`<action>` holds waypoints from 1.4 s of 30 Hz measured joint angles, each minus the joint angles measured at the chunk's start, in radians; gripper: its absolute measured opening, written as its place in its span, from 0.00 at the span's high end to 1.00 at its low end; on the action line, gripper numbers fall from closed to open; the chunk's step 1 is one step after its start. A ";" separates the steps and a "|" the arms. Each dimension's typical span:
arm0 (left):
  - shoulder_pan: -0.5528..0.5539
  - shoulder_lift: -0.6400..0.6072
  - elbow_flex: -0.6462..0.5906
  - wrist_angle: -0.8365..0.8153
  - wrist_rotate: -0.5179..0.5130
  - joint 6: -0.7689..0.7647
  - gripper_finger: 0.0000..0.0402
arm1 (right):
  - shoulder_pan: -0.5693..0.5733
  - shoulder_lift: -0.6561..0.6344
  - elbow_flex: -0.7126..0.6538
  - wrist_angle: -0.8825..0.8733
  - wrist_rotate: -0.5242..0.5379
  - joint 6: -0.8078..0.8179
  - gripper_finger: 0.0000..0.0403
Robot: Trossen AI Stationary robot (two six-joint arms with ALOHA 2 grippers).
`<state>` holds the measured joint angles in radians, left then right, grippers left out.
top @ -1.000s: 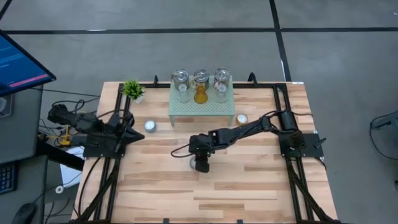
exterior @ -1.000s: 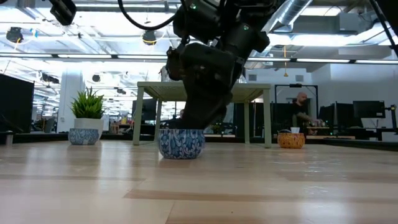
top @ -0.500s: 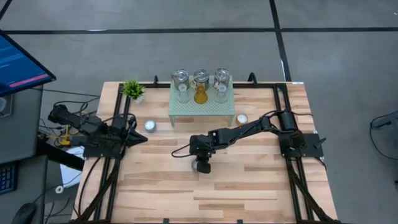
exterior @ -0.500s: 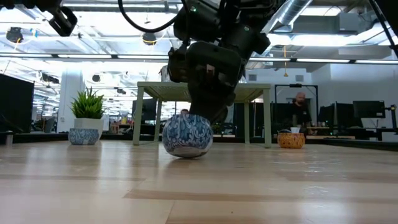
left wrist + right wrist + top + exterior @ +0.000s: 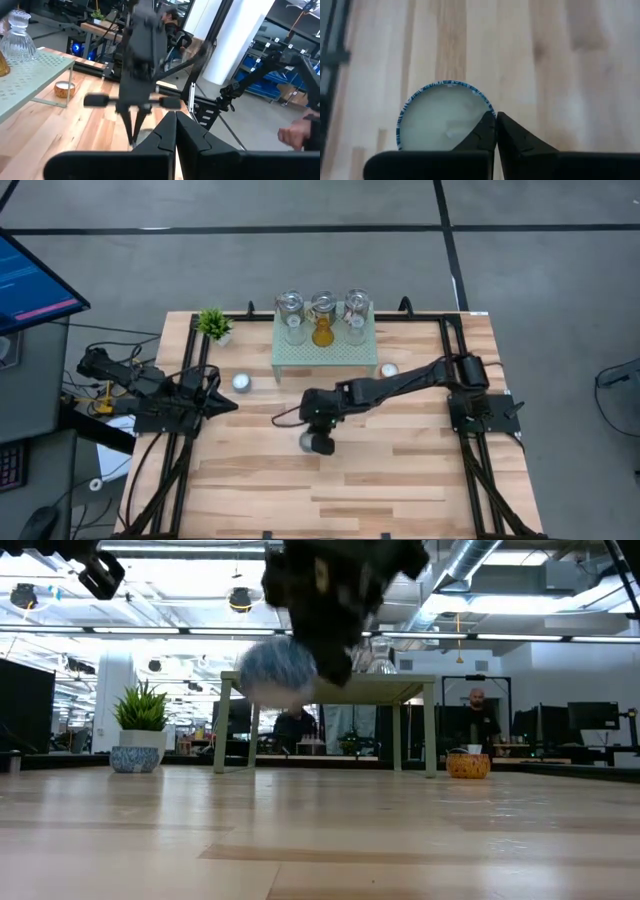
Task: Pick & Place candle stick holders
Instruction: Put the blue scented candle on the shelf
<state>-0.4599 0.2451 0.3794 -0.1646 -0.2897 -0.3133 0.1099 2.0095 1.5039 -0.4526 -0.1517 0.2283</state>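
Right gripper (image 5: 318, 442) over the middle of the table (image 5: 400, 470), fingers pinched tight on the rim of a blue-and-white patterned tealight cup (image 5: 277, 672). Cup is lifted clear of the wood and tipped; wrist view shows its pale wax face (image 5: 445, 117) with the fingertips (image 5: 492, 131) meeting at the rim.

Left gripper (image 5: 228, 403) waits at the left side of the table, fingers shut on nothing.

A second blue-and-white cup (image 5: 241, 382) sits on the wood near the left gripper, beside the pale green mesh stand (image 5: 325, 358). An orange tealight cup (image 5: 389, 370) sits just right of the stand.

On the stand: two clear glass holders (image 5: 290, 308) (image 5: 356, 305) with an amber one (image 5: 323, 332) between. Small green plant (image 5: 213, 322) at the far left corner.
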 joint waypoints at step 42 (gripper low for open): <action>0.001 0.052 -0.374 0.552 -0.038 -0.094 0.99 | -0.254 -0.222 0.048 -0.292 0.543 0.454 1.00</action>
<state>-0.4591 0.2974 0.0055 0.3870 -0.3280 -0.4076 -0.1439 1.7870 1.5520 -0.7445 0.3912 0.6819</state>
